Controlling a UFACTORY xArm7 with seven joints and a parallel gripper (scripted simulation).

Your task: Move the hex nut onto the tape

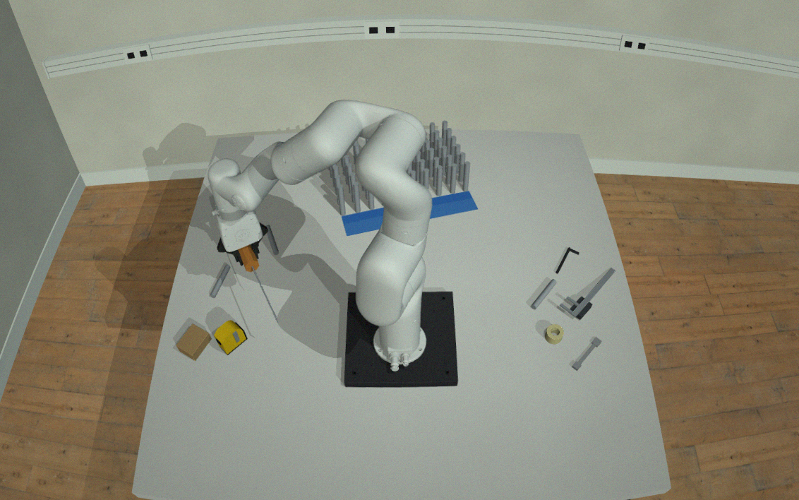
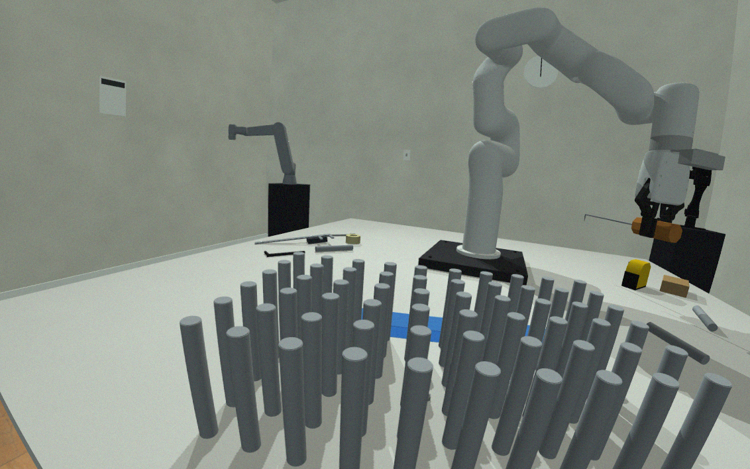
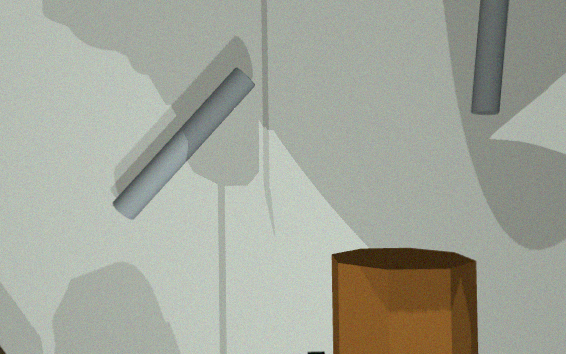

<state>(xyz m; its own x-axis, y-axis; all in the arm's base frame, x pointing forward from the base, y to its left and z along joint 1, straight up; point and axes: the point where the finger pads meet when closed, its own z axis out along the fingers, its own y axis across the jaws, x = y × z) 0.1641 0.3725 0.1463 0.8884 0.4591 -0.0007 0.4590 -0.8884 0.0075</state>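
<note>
My gripper (image 1: 247, 254) is shut on the orange-brown handle of the hook pick (image 2: 656, 229) and holds it level, well above the table at its left side. The thin shaft with the hook tip (image 2: 587, 216) points toward the robot base. The handle's end fills the bottom of the wrist view (image 3: 404, 300). Many upright grey spacers (image 2: 420, 342) stand in a dense cluster at the far side of the table. The blue tape strip (image 1: 409, 213) lies just in front of them, partly behind the arm. The hex nut is hidden among the spacers.
Two loose grey cylinders lie under the gripper (image 1: 219, 279) (image 1: 272, 240). A yellow tape measure (image 1: 229, 335) and a cardboard box (image 1: 193, 340) sit at the left front. An Allen key (image 1: 564, 258), calipers (image 1: 588, 296), a tape roll (image 1: 553, 331) and a bolt (image 1: 585, 352) lie at the right.
</note>
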